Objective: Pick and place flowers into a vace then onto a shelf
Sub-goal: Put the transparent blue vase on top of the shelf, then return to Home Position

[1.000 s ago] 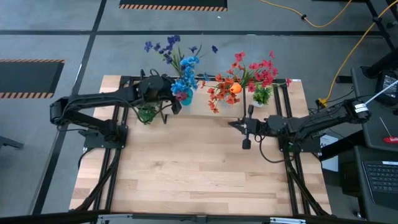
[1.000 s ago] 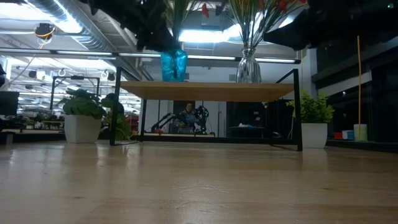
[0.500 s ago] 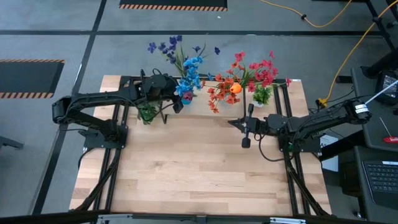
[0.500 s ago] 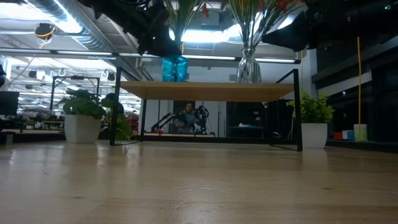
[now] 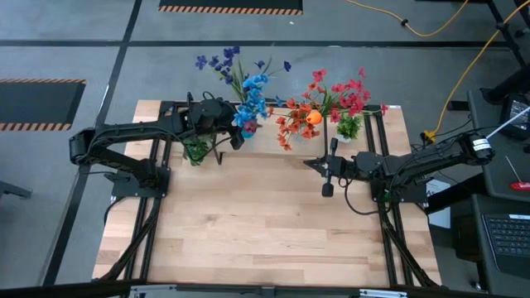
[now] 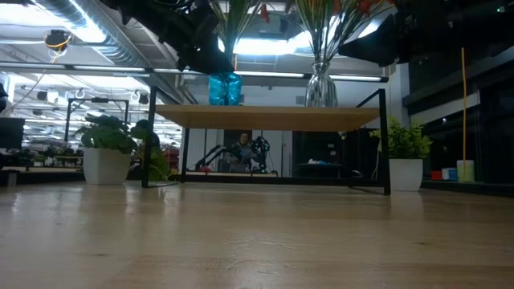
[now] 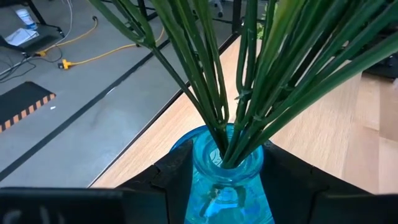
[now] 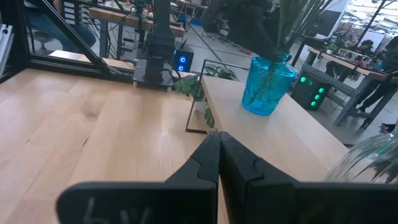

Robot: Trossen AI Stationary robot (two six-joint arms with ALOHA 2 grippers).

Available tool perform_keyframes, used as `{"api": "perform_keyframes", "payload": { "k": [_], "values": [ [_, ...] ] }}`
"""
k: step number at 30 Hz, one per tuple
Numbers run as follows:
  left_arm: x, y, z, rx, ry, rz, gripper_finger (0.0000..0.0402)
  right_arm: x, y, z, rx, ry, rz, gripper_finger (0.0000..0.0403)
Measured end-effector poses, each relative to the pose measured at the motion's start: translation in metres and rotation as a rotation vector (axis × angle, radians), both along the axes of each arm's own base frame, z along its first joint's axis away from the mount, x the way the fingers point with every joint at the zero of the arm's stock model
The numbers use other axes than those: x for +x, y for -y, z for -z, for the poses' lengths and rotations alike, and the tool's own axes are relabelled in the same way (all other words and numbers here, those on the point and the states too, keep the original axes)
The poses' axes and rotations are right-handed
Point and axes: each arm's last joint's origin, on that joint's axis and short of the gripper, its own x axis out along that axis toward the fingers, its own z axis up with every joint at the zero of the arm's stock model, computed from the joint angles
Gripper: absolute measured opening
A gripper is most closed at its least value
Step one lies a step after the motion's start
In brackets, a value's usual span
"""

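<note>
Left end effector (image 7: pixel 227 186) straddles the blue vase (image 7: pixel 227 180) standing on the shelf (image 6: pixel 273 117); whether its fingers grip or clear the glass cannot be told. The vase holds blue and purple flowers (image 5: pixel 240 83). Right end effector (image 8: pixel 219 152), clenched and holding nothing, hangs over the worktop (image 5: pixel 265 215) beside the shelf.
</note>
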Motion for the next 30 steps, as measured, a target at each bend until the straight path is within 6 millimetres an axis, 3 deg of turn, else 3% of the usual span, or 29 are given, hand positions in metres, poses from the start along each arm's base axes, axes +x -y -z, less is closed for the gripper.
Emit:
{"api": "perform_keyframes", "payload": {
  "k": [14,20,30],
  "values": [
    [-0.004,0.002,-0.003,0.001,0.003,0.026,0.0215,0.000,0.000,0.000,0.000,-0.001,0.000,0.0008],
    [-0.017,0.007,-0.017,0.019,0.046,0.031,0.0229,0.000,0.000,0.000,0.000,-0.001,0.000,0.0008],
    [-0.038,0.026,-0.022,-0.008,-0.036,0.082,0.0229,0.000,0.000,0.000,0.035,0.004,0.003,0.0008]
  ]
}}
